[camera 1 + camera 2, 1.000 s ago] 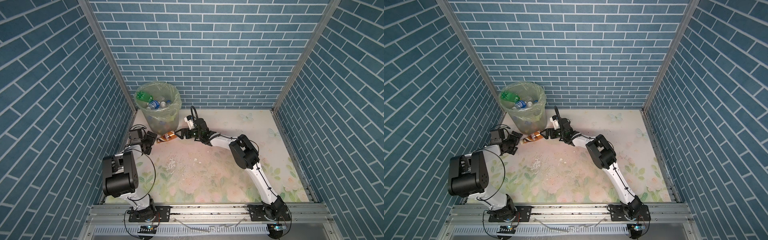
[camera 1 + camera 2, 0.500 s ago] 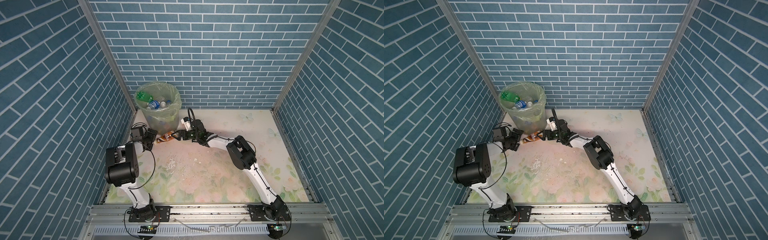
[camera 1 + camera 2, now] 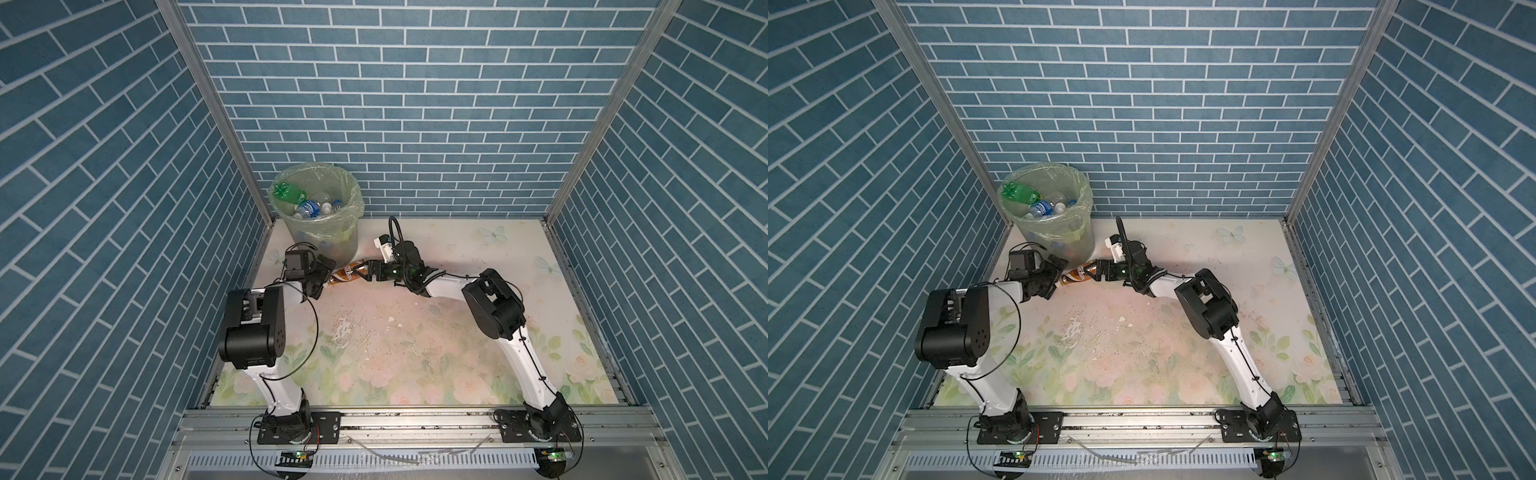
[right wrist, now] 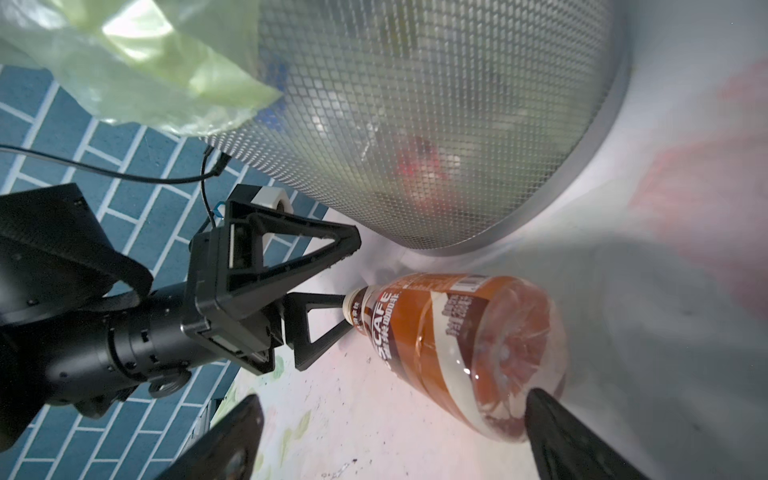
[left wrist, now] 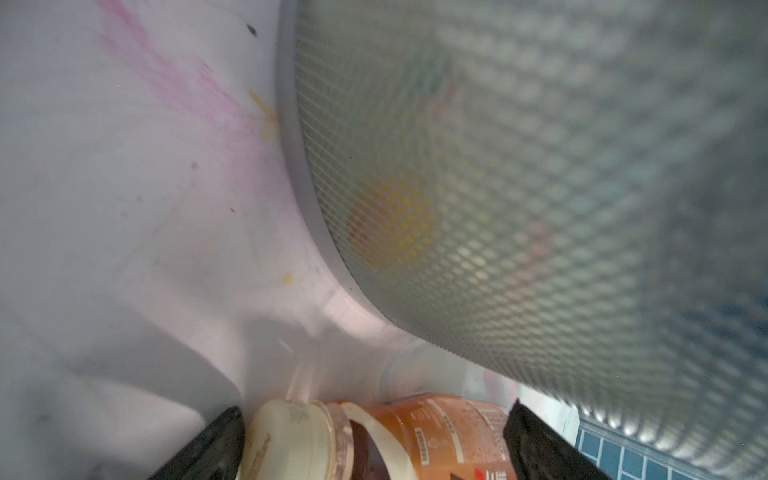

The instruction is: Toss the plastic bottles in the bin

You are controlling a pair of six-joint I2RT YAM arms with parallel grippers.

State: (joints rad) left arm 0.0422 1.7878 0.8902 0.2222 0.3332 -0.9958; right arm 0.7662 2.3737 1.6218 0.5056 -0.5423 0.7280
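Right now one brown bottle lies on its side on the flowery table. It is just beside the foot of the bin, at the back left of the table in both top views. I cannot tell if it touches the bin.

The bin stands upright. A pale green bag hangs over its rim. Inside, near the top, lie a green bottle and a bottle with a blue label, with some clear ones next to them.

Both arms reach in low to the brown bottle, one from each end.

The left gripper is at the cap end. Its jaws are wide apart. In the left wrist view the pale cap and the neck of the brown bottle sit between the two black fingers. They do not squeeze it. In the right wrist view the tip of the lower finger is right at the cap.

The right gripper is at the bottom end. Its jaws are wide apart too. In the right wrist view the round bottom of the brown bottle is right by one finger, and the other finger is well apart from it. Nothing is gripped.
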